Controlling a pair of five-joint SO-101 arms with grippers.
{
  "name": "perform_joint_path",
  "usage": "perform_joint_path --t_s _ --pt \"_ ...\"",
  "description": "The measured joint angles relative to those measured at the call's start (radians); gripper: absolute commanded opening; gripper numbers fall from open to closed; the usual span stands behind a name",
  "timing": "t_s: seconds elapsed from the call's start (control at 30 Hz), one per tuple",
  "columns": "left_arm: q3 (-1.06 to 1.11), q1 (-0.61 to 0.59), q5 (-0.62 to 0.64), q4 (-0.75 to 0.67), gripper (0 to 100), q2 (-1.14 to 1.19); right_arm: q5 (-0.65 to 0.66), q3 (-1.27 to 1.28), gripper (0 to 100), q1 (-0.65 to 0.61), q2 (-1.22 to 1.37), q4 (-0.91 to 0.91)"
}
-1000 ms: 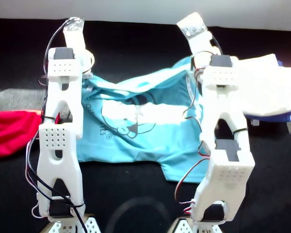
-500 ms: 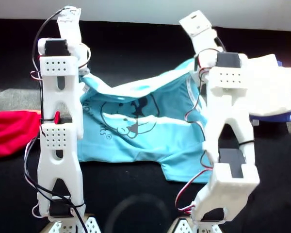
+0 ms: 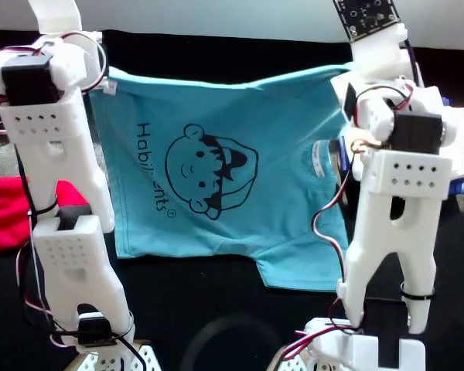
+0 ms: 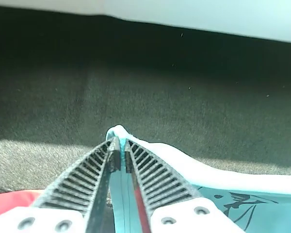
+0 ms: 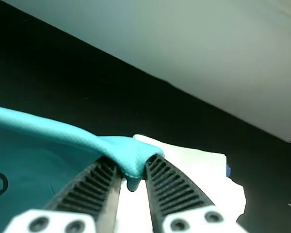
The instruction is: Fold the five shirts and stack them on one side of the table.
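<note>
Shirt corners are pinched in both grippers. The left gripper [image 4: 120,145] is closed tight on one far corner of the teal shirt [image 3: 216,178], and the right gripper [image 5: 133,177] is clamped on the other, a bunch of hem bulging between its jaws.

A second ago the teal shirt lay rumpled on the table [image 3: 216,325] with its far edge flopped over the print. Both arms have since risen and drawn apart. That edge now runs nearly taut between the grippers, and the whole print faces the high camera. The near hem rests on the table close to the arm bases, with one corner sagging lower on the right.

I judge this to be the spreading step. The cloth is opened out and could be laid flat, but no fold has been made in it yet.

A red shirt [image 3: 8,212] lies bunched at the table's left edge, waiting its turn. A folded white shirt [image 5: 194,170] sits on the right with blue cloth [image 3: 462,184] under it, so the stack looks begun on that side.

The table is covered in black fabric, with a greyer patch at the left. Behind it stands a plain pale wall [image 3: 216,15].
</note>
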Motion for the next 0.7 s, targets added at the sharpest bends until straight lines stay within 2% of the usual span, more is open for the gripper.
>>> perform_joint_path --t_s 0.17,0.47,0.7 --pt "0.138 0.000 0.000 0.000 1 -0.195 -0.002 0.000 0.6 0.000 -0.161 0.000" --pt "0.686 -0.002 -0.002 0.000 1 -0.660 -0.005 -0.002 0.6 0.000 -0.422 0.005" --pt "0.806 -0.002 -0.002 0.000 1 -1.046 -0.005 -0.003 0.6 0.000 -0.683 0.046"
